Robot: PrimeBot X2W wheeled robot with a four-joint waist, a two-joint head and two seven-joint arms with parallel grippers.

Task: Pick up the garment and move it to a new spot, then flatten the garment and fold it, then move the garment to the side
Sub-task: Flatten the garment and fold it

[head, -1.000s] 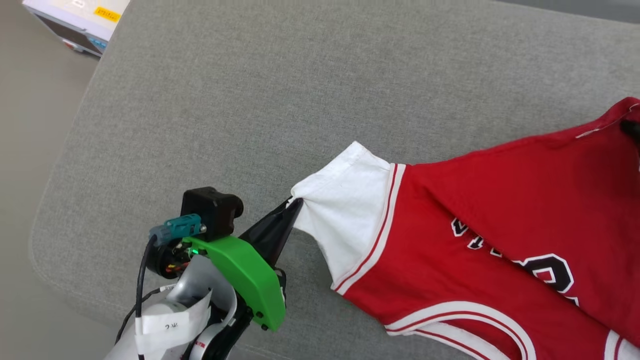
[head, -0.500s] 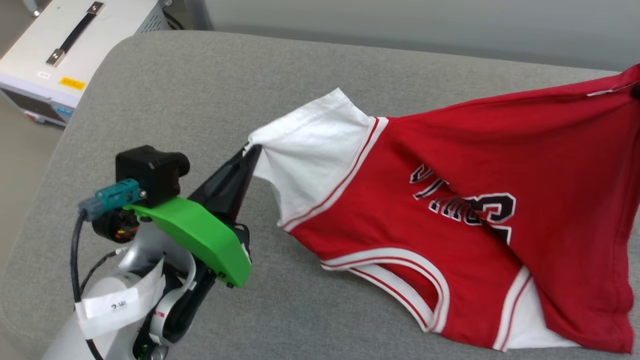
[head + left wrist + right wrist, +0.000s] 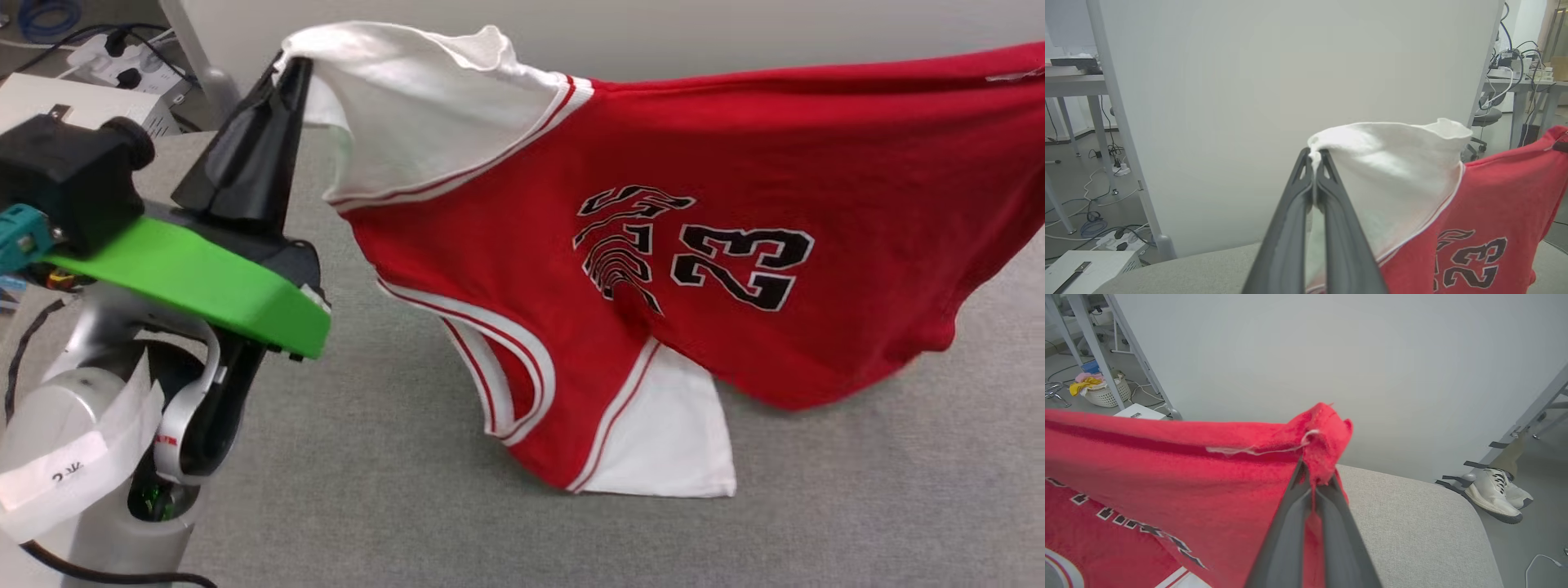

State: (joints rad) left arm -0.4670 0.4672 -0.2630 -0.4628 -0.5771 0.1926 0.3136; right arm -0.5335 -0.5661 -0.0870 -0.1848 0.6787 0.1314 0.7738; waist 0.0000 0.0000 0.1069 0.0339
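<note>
Before you, a grey cushion (image 3: 392, 523) runs back to a pale wall panel (image 3: 1249, 81). The garment (image 3: 735, 155) hangs stretched above it, "23" print facing you, its lower white sleeve reaching the cushion. Your left tool (image 3: 291, 67) is clamped on the upper white sleeve at the left. Your right tool (image 3: 1315, 475) pinches a red hem corner on the right.

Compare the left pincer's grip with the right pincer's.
The left pincer pinches a white sleeve by its edge; the right pincer pinches a red corner trailing a white thread. The left pincer's cloth flares open; the right pincer's bunches tight. Both are shut on the garment, holding it up.
</note>
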